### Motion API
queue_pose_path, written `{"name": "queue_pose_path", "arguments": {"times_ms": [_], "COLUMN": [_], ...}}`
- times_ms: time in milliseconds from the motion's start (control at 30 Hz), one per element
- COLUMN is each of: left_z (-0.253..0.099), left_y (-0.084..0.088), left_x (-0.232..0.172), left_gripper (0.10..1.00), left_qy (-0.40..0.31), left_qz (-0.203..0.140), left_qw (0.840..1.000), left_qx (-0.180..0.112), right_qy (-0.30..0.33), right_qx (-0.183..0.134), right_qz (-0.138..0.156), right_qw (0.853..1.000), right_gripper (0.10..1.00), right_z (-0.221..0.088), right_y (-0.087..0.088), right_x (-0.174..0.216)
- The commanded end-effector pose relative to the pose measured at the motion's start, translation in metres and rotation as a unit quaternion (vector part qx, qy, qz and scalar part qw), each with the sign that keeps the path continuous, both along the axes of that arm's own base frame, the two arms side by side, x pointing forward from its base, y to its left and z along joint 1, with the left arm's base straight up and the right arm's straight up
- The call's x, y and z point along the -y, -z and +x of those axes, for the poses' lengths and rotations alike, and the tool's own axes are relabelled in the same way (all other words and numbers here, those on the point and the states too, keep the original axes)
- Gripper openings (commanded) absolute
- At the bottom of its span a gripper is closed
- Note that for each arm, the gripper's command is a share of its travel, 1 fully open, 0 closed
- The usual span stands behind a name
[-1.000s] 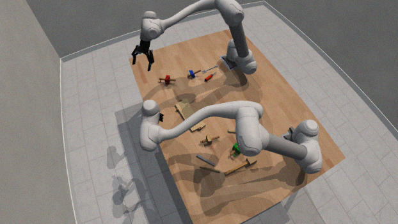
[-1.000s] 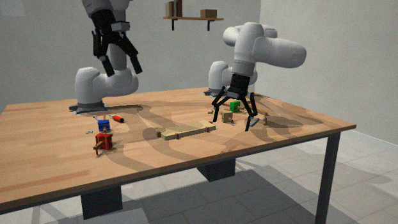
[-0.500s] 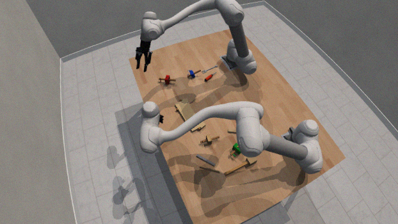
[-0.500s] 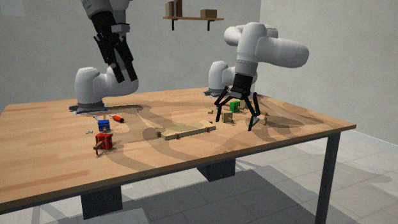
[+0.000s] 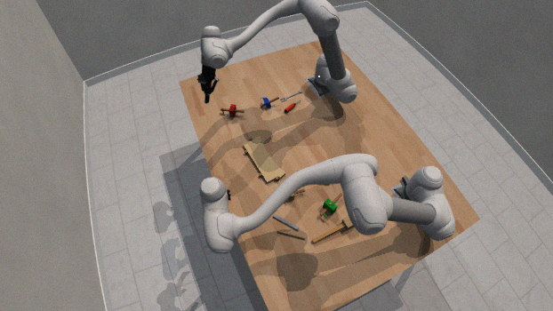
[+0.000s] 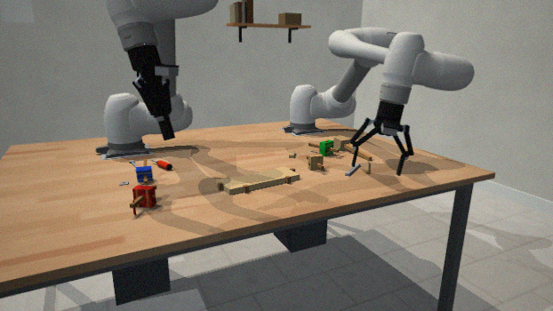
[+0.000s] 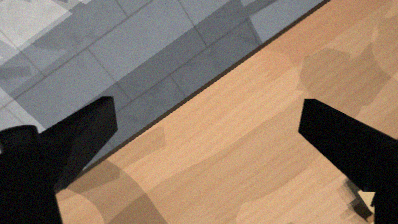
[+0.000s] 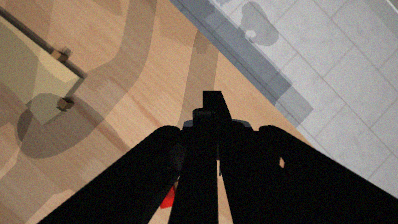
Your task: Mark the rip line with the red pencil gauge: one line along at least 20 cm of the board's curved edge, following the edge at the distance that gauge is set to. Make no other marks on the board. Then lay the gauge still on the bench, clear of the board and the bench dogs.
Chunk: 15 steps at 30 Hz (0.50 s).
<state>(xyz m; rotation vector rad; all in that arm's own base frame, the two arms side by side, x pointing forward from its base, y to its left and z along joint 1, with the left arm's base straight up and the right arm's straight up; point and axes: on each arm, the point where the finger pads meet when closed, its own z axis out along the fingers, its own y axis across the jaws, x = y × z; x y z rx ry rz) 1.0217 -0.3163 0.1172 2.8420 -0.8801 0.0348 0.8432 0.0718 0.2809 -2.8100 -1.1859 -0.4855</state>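
Nearest us in the exterior view, the red pencil gauge [image 5: 233, 110] [image 6: 144, 196] [image 8: 167, 198] rests on the bench [image 5: 378, 133] [image 6: 67, 231] [image 7: 225, 150] [image 8: 240, 95], gripped by neither arm and apart from the board [image 5: 267, 164] [image 6: 262, 179] [image 8: 30, 75]. Beyond it, the board sits among its bench dogs [image 5: 245, 153] [image 6: 247, 188] [image 8: 61, 54]. We make out no pencil line, though the grain could hide a faint one; by our judgement, picking up, marking and laying down all remain. The right claw [image 5: 206, 99] [image 6: 167, 133] [image 8: 211, 105] hangs above the bench, fingers together on nothing. The left claw [image 5: 228, 195] [image 6: 377, 172] [image 7: 208, 114] holds its fingers wide apart, also empty.

The exterior view shows us both left fingers, which the arm's own wrist mostly hides from the top view. Farthest off, it alone shows the wall shelf [image 6: 267, 25]. The right wrist view catches only a red scrap of the gauge behind the fingers; the top view gives us the whole gauge.

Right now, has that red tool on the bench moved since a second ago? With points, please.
No; the red pencil gauge [image 5: 232, 109] [image 6: 151, 196] [image 8: 168, 198] sits in the same place relative to the bench [image 5: 391, 129] [image 6: 67, 227] [image 7: 220, 155] [image 8: 120, 120] edge.
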Motion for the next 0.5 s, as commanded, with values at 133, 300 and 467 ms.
{"name": "queue_pose_path", "arguments": {"times_ms": [133, 300, 467], "left_z": [-0.009, -0.020, -0.036], "left_y": [0.000, 0.001, 0.003], "left_x": [-0.128, -0.196, -0.263], "left_gripper": [1.000, 1.000, 1.000], "left_qy": [-0.089, -0.126, -0.164], "left_qz": [0.014, 0.018, 0.022], "left_qw": [0.995, 0.991, 0.984], "left_qx": [-0.034, -0.049, -0.064], "right_qy": [-0.048, -0.064, -0.087], "right_qx": [-0.058, -0.076, -0.105], "right_qz": [-0.051, -0.066, -0.085], "right_qw": [0.996, 0.993, 0.987], "right_gripper": [0.099, 0.099, 0.099], "right_z": [-0.059, -0.080, -0.111], "right_y": [0.074, 0.095, 0.124], "right_x": [0.018, 0.025, 0.035]}}
